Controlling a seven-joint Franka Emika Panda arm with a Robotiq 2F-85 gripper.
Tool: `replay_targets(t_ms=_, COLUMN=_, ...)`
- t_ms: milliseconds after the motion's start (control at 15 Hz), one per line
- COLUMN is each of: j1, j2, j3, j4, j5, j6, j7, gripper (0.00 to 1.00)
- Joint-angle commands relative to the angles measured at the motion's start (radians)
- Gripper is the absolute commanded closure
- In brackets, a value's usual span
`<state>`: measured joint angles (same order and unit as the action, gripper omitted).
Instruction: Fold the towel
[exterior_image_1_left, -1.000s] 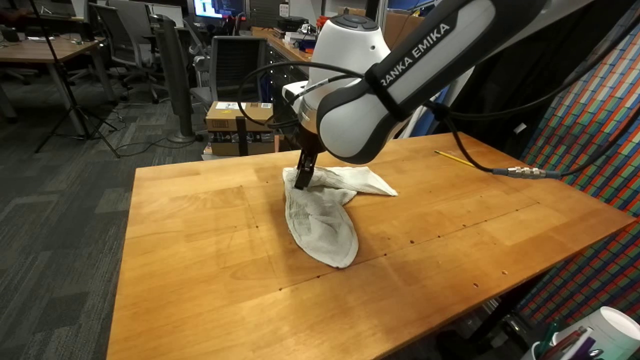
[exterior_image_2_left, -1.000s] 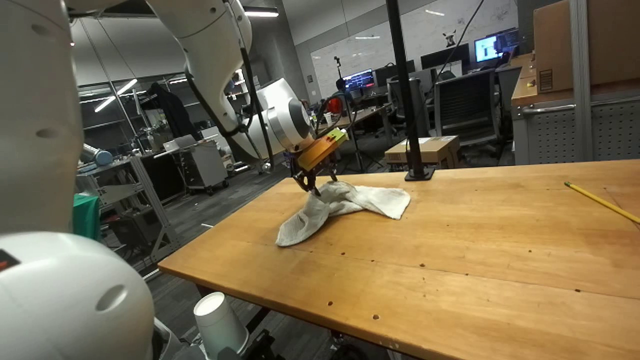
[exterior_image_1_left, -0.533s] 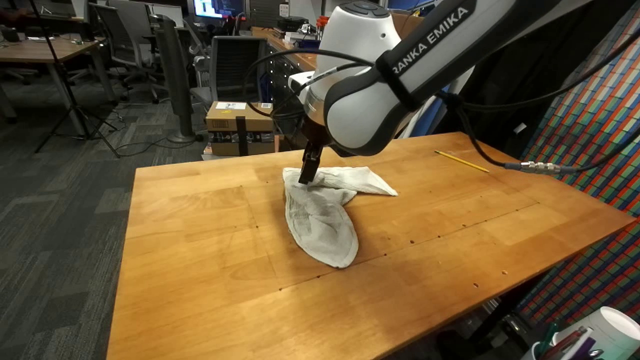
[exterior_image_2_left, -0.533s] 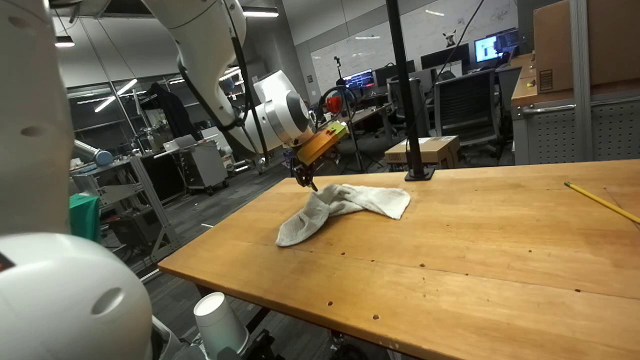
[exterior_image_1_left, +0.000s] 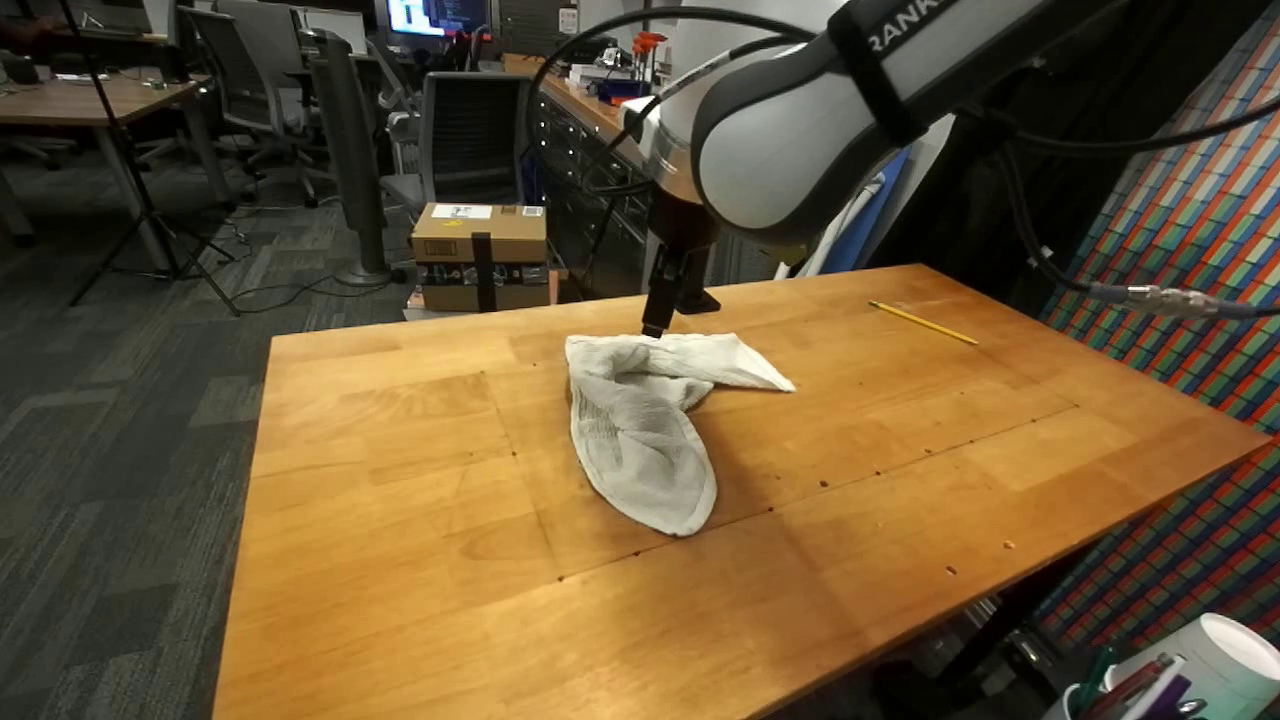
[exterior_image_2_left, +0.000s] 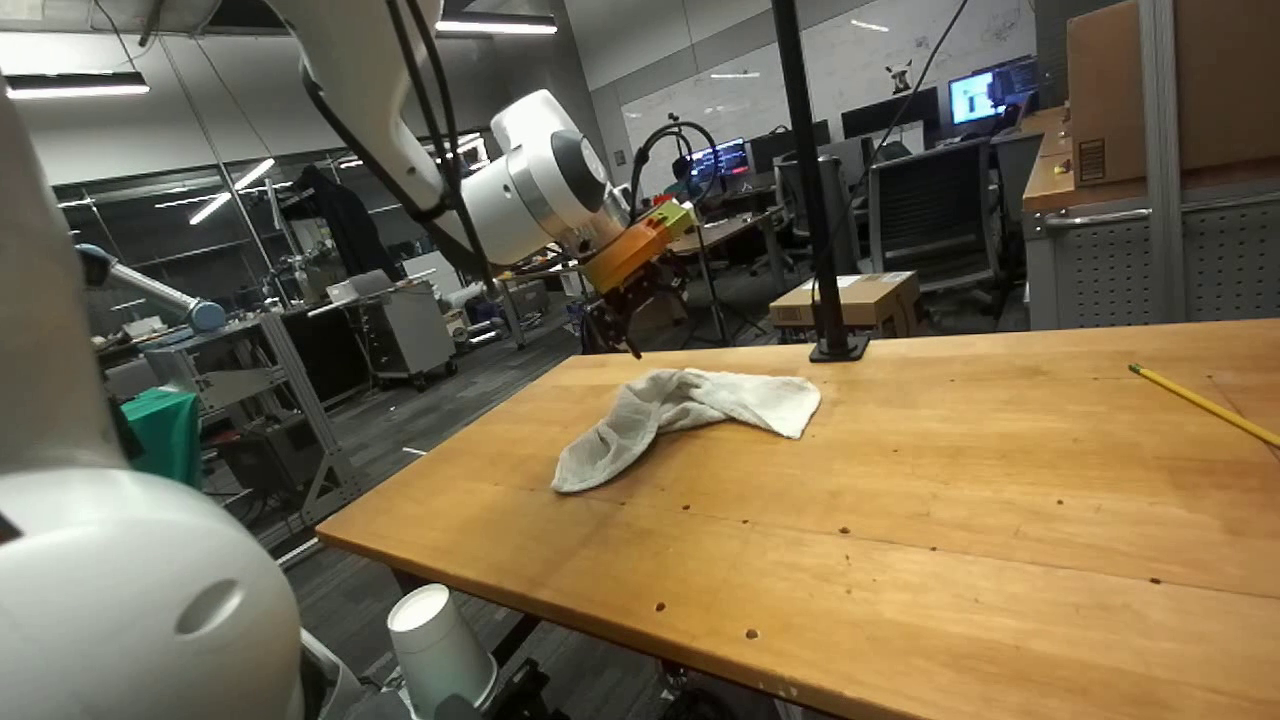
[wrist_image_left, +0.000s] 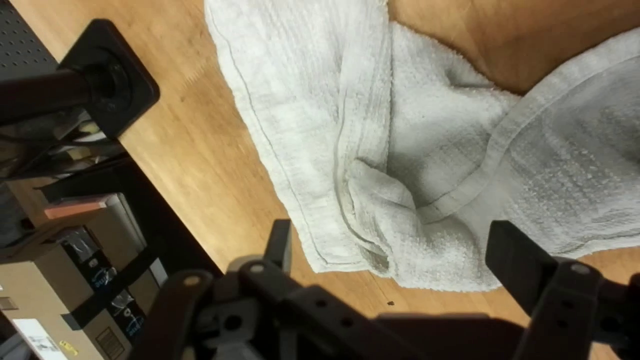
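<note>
Workroom with a grey carpet (exterior_image_1_left: 110, 480) and a wooden table (exterior_image_1_left: 400, 540): a white towel (exterior_image_1_left: 645, 450) lies bent on the table, the Robotiq gripper (wrist_image_left: 391, 243) hanging near the towel's far edge.

From left to right in an exterior view, a black tripod (exterior_image_1_left: 152, 214) stands on the carpet, and strapped cardboard boxes (exterior_image_1_left: 452, 245) are stacked behind the table. The towel makes a hooked shape: one rounded end toward the near side, one pointed end to the right, rumpled where the two meet. The gripper points down, clear of the cloth, its fingers (wrist_image_left: 520, 265) spread wide in the wrist view. Farther right, a yellow pencil (exterior_image_1_left: 922, 322) lies well apart from the towel, and a white cup (exterior_image_1_left: 1225, 655), cut off by the frame, shows in the bottom corner.
</note>
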<state>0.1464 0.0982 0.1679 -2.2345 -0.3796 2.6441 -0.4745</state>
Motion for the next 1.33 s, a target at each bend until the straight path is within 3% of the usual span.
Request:
replay_targets(t_ms=0, j1=-0.002, j2=-0.098, j3=-0.008, j4=-0.065, j5=-0.007, j6=-0.018, j7=0.029, gripper=0.0)
replay_targets(t_ms=333, j1=-0.027, j2=-0.113, j3=-0.045, j4=-0.071, j5=0.002, j6=0.024, j7=-0.005, gripper=0.0)
replay_targets(t_ms=667, j1=-0.064, j2=-0.04, j3=-0.087, j4=-0.039, j5=0.02, j6=0.06, j7=-0.061, gripper=0.0)
replay_targets(t_ms=1267, j1=-0.129, j2=0.041, j3=-0.105, j4=-0.042, j5=0.044, j6=0.103, j7=-0.141, gripper=0.0)
